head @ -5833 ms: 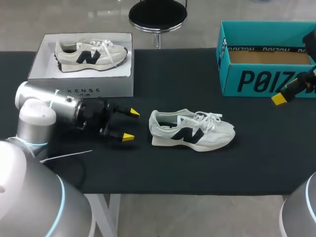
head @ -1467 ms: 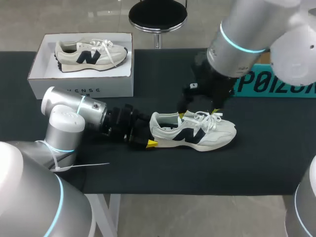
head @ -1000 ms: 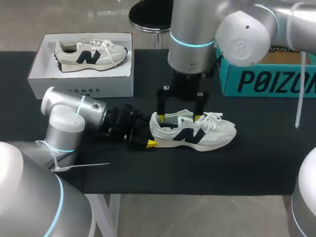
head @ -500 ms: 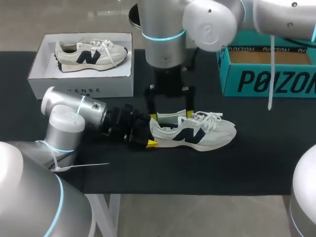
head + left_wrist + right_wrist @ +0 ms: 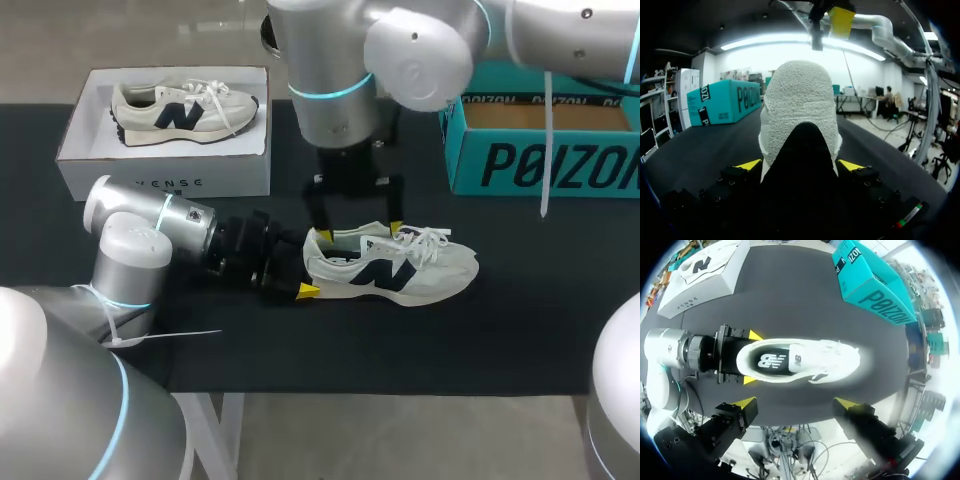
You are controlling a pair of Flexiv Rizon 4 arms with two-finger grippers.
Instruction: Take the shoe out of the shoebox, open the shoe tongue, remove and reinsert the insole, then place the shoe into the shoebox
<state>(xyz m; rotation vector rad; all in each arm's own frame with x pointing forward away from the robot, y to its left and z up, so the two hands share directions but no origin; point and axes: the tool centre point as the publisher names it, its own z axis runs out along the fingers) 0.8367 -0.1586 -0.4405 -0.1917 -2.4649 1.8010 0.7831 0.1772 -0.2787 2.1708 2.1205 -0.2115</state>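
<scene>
- Left end effector [image 5: 302,268]: closed on the heel of the shoe [image 5: 400,268]; in the left wrist view the two yellow tips sit one on each side of the heel [image 5: 799,100], pressed to it; the arm lies low over the bench [image 5: 520,310], coming in from 9 o'clock of the shoe.
- Right end effector [image 5: 361,233]: open, fingers spread wide and pointing down; it hangs over the rear half of the shoe, one tip by the heel collar, the other by the laces; nothing held; contact with the shoe cannot be confirmed.
- Shoe: pale with a dark side logo; upright on its sole at the middle of the bench, heel to 9 o'clock, toe to 3 o'clock; laces loose over the tongue.
- Insole [image 5: 774,361]: dark with white print; seen through the opening from the right wrist view, lying inside the shoe.
- Teal shoebox [image 5: 540,160]: open-topped; on the bench at about 2 o'clock from the shoe, well apart from it.
- White box [image 5: 160,172]: at about 10 o'clock from the shoe; a second shoe [image 5: 185,110] of the same pattern lies on it.
</scene>
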